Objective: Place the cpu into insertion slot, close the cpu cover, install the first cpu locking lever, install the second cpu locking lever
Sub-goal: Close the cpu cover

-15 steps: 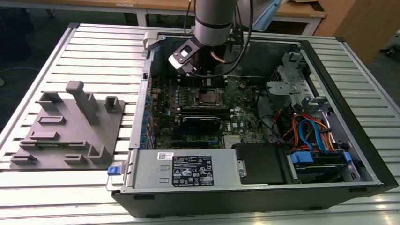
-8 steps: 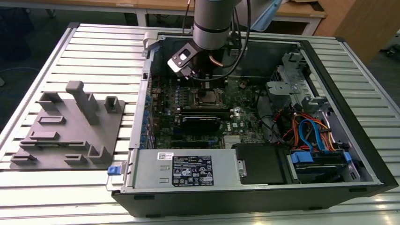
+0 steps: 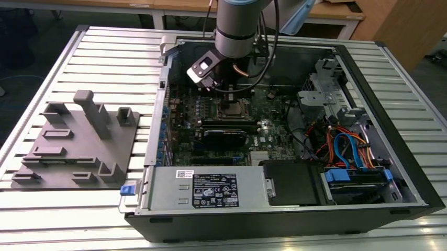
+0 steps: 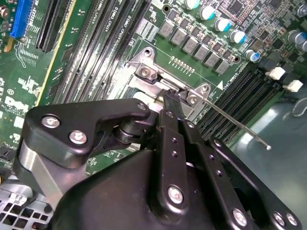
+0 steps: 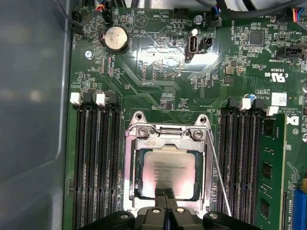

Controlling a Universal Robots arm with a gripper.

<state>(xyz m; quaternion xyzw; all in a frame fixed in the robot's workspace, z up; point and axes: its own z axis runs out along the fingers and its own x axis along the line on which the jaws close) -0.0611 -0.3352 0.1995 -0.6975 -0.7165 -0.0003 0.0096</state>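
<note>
Jaws pressed together, empty, tips at edge of seated cpu [image 5: 168, 167], cover [image 5: 163, 143] down around it. Lever [image 5: 219, 177] just beside jaws: thin, springy wire, probably best pushed near its free end.

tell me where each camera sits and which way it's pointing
Exterior view: off the arm, looking down into the open computer case; the arm shows.
First wrist view: on the arm, looking straight down on the cpu under the cpu cover; gripper tips show.
Second wrist view: on the arm, slanting along the gripper's black linkage toward the cpu cover.
Both wrist views share the locking lever.
</note>
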